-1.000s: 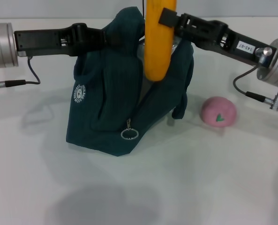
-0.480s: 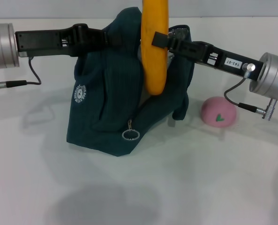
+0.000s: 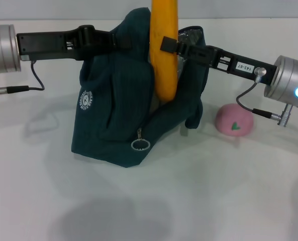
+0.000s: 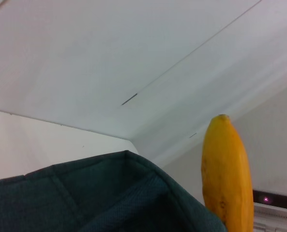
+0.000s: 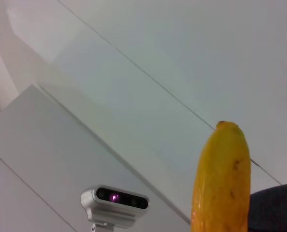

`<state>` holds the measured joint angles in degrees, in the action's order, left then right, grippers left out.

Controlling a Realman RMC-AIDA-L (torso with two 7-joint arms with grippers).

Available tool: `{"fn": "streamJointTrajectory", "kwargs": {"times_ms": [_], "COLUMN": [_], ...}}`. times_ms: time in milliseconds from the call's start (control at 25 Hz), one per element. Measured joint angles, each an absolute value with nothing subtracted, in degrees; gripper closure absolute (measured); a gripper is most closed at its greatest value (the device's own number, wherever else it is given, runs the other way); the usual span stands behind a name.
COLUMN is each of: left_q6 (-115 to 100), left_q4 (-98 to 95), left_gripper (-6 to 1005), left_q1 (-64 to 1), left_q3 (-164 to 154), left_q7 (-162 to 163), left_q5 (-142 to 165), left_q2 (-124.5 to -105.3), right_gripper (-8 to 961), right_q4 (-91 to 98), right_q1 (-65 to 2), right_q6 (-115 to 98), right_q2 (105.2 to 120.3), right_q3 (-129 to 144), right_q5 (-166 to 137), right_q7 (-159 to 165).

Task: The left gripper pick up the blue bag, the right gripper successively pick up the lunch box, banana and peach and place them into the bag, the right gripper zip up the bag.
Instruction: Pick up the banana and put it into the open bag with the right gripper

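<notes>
Compared with half a second earlier, the right gripper is drawn slightly further toward the bag's middle, and the banana it is clamped on is carried a little to the left, held nearly upright. The banana's lower end is seen dipping into the open mouth of the blue bag, while its upper part rises out of the head view. The bag's top edge is held up by the left gripper, whose fingers are pinched on the fabric. Silver lining is glimpsed at the opening; the contents inside cannot be seen. The peach is left on the white table, beside the bag's right side and apart from it.
</notes>
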<state>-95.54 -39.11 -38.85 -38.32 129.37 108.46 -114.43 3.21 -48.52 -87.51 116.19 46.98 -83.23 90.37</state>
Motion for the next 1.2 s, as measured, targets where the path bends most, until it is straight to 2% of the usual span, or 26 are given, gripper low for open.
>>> {"fn": "streamJointTrajectory", "kwargs": {"times_ms": [600, 880, 1040, 1200], "left_q6": [-95.5, -95.5, -95.5, -95.6], "left_q4": [-39.1, -39.1, -39.1, -39.1], "left_gripper": [965, 966, 965, 966], "left_q1": [-38.9, -38.9, -38.8, -38.5], "left_q3": [-38.2, -38.1, -38.0, -38.0], "left_q7": [129.4, 129.4, 129.5, 129.6], "left_q5": [108.5, 108.5, 108.5, 108.5], "left_q2": [-114.35, -114.27, -114.18, -114.03], "right_gripper": [465, 215, 68, 70], "right_q4": [3.8, 6.8, 13.3, 25.8], "right_q1": [-48.7, -47.7, -43.8, -36.0], "right_q6": [-87.9, -88.8, -90.0, -90.0], "right_q2": [116.19, 116.19, 115.78, 114.87], "right_q3": [46.7, 46.3, 46.0, 46.3], "right_q5": [-83.1, -82.9, -81.2, -81.0], "right_q7": [90.9, 91.2, 91.4, 91.6]}}
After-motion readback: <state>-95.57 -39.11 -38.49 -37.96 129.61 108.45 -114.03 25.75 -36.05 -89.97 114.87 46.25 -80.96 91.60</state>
